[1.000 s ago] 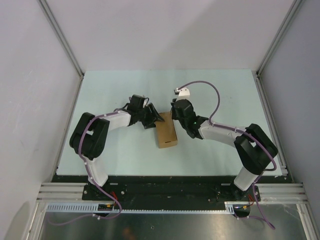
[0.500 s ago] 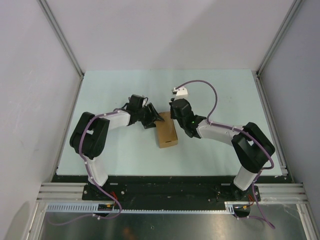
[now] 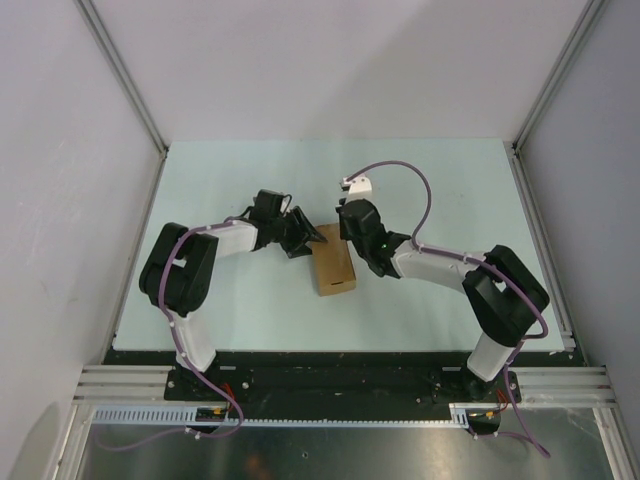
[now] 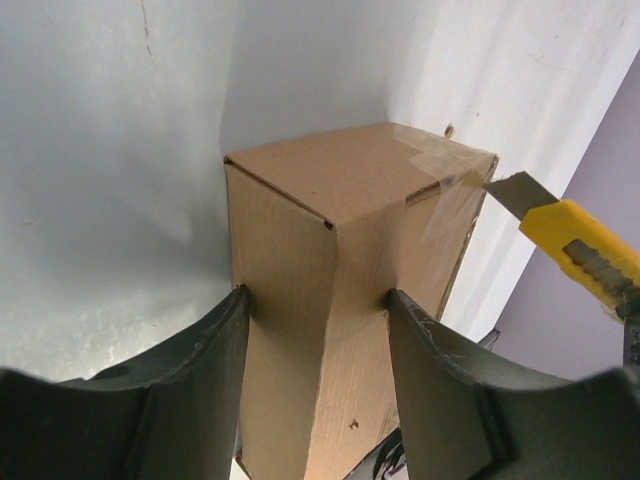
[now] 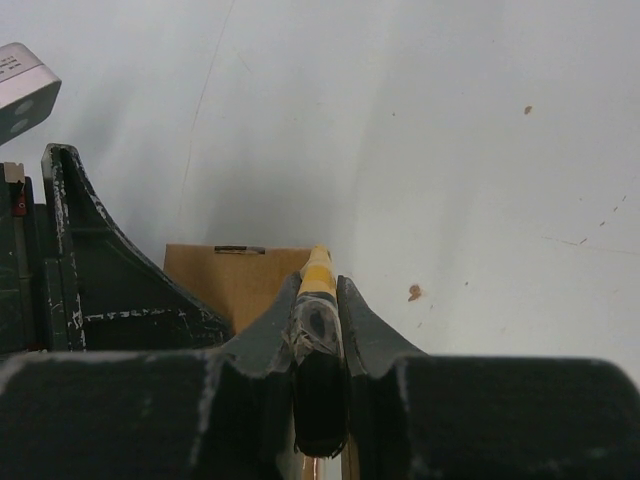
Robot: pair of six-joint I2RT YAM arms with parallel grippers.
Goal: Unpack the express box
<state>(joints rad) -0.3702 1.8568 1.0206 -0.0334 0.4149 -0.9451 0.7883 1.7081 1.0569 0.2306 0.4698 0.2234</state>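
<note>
Box [image 3: 334, 267] mid-counter [image 3: 240, 180], unmoved, flap taped, contents unseen | both arms edged left | my left fingers [image 3: 305, 238] squeeze its far end | right fingers [image 3: 350, 230] pinch knife [image 4: 580, 245], blade at box's taped corner

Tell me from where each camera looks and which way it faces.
Top external: above, behind the bases, looking down on the table; both arms show.
Left wrist: low, facing the express box held by the left gripper.
Right wrist: looking along the utility knife in the right gripper.
Shared: box and knife in both wrist views.
</note>
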